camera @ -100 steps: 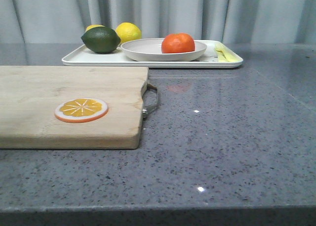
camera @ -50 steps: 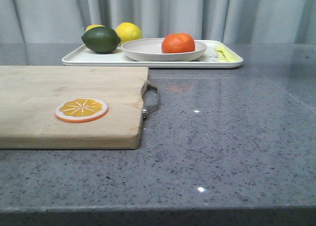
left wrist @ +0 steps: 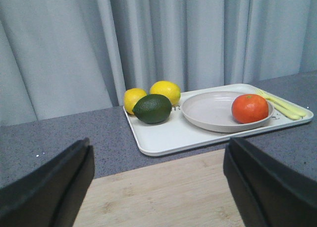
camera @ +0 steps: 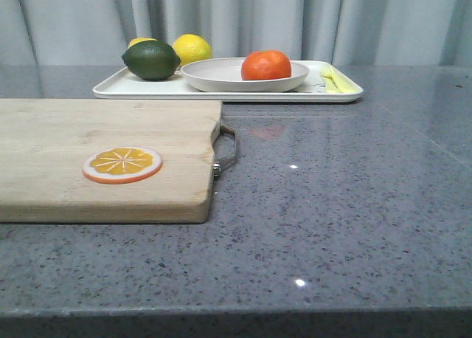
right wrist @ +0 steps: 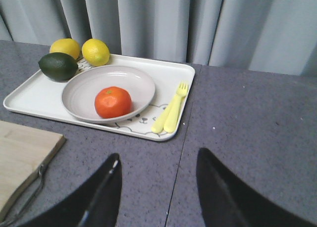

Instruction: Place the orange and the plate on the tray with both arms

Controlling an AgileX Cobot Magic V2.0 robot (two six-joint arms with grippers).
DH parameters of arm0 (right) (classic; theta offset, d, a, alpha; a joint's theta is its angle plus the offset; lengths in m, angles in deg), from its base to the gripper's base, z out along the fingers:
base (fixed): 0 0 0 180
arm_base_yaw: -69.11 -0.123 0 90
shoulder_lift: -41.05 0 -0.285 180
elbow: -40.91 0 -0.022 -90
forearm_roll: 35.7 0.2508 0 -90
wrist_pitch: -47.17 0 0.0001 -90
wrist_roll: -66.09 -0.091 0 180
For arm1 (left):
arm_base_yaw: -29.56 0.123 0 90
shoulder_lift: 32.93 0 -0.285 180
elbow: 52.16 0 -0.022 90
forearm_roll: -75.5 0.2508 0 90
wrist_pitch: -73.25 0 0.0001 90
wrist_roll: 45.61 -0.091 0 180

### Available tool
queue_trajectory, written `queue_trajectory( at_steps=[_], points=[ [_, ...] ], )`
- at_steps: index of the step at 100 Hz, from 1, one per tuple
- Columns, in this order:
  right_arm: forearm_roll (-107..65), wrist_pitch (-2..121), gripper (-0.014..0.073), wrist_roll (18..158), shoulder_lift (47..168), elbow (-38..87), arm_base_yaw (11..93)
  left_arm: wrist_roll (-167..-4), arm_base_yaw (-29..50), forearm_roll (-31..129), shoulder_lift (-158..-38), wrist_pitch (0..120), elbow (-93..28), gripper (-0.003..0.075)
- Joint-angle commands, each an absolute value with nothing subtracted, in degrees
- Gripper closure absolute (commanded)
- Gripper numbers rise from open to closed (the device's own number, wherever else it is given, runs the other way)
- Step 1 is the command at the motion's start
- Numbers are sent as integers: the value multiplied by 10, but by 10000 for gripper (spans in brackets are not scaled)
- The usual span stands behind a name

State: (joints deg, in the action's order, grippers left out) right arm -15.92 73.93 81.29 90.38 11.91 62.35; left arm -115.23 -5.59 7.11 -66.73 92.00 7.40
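Observation:
The orange [camera: 266, 65] lies in the beige plate [camera: 214, 75], and the plate rests on the white tray [camera: 140, 89] at the back of the counter. They also show in the left wrist view, orange [left wrist: 249, 108], plate [left wrist: 208, 110], tray [left wrist: 168, 135], and in the right wrist view, orange [right wrist: 113, 102], plate [right wrist: 99, 81], tray [right wrist: 29, 95]. My left gripper [left wrist: 157, 180] is open and empty above the cutting board, well short of the tray. My right gripper [right wrist: 158, 160] is open and empty above the bare counter in front of the tray. Neither gripper shows in the front view.
A wooden cutting board [camera: 88, 131] with a metal handle [camera: 225, 150] lies front left; an orange slice disc [camera: 122, 164] lies on it. On the tray are a dark green fruit [camera: 150, 60], two lemons [camera: 192, 47] and yellow cutlery [camera: 335, 80]. A grey curtain hangs behind.

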Motion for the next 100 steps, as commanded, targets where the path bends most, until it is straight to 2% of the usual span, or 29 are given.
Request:
queue_trajectory(
  at_steps=[1,25,44,51,62,89,92,100],
  points=[
    [-156,654,224,818,848,61,627,-1152,-56,79,-654,940,55,209],
    [-156,621,224,819,698,-94,627,-1188,-56,79,-603,940,71,209],
    [-156,619,238,819,641,-133,627,-1188,-56,79,-589,940,82,224],
    [-156,622,259,819,641,-133,627,-1188,-56,79,-589,940,82,276],
    [-156,622,324,819,641,-133,627,-1188,-56,79,-589,940,82,409],
    [-156,622,643,819,641,-133,627,-1188,-56,79,-589,940,82,741],
    [-156,622,669,819,641,-133,627,-1188,-56,79,-589,940,82,739],
    [-156,622,660,819,641,-133,627,-1188,-56,79,-589,940,82,739]
  ],
)
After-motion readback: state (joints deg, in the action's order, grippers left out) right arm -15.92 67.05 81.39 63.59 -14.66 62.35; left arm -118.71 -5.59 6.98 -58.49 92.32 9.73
